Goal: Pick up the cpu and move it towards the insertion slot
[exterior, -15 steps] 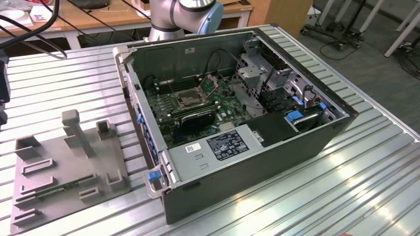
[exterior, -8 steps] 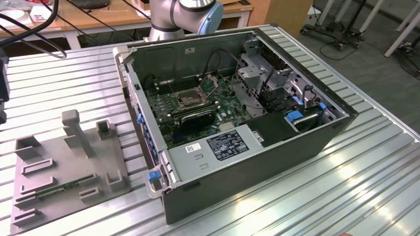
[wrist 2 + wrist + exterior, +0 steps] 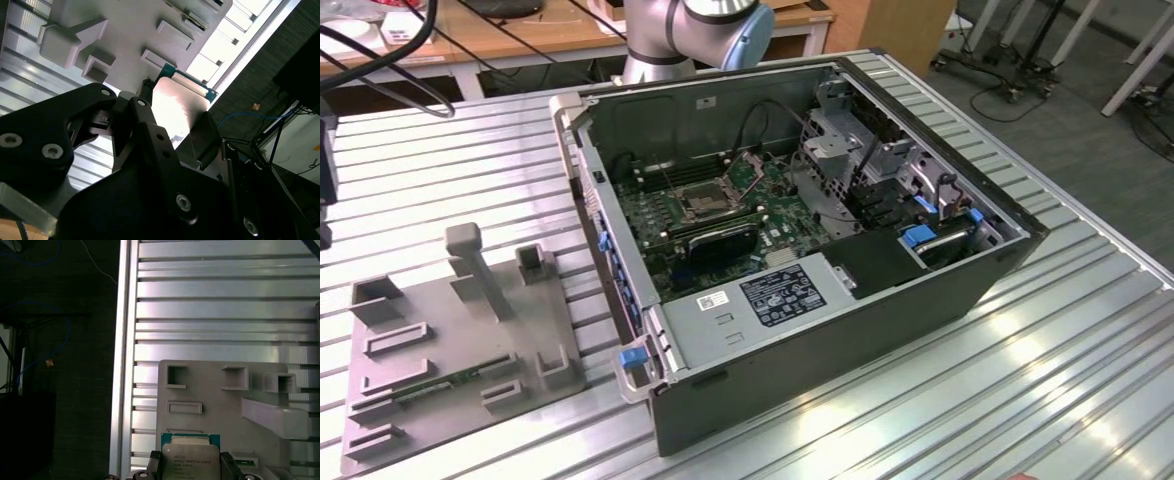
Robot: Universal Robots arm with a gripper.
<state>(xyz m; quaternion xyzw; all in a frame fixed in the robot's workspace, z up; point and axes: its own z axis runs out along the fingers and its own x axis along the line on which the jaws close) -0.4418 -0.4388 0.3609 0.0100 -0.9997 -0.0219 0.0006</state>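
Black-fingered hand (image 3: 175, 117) is nearest the lens, pinching the cpu (image 3: 177, 102) by two opposite edges over the grey plastic tray (image 3: 215, 405). The insertion slot (image 3: 698, 203), a shiny silver frame on green board, lies well apart inside the open case (image 3: 881, 320). Judgement: the cpu is thin, flat and smooth-faced, so carriage should be level, with even pressure on its rims.

Ribbed metal table (image 3: 1067, 380) with open computer case (image 3: 854, 340) and grey tray (image 3: 440, 410) on top.
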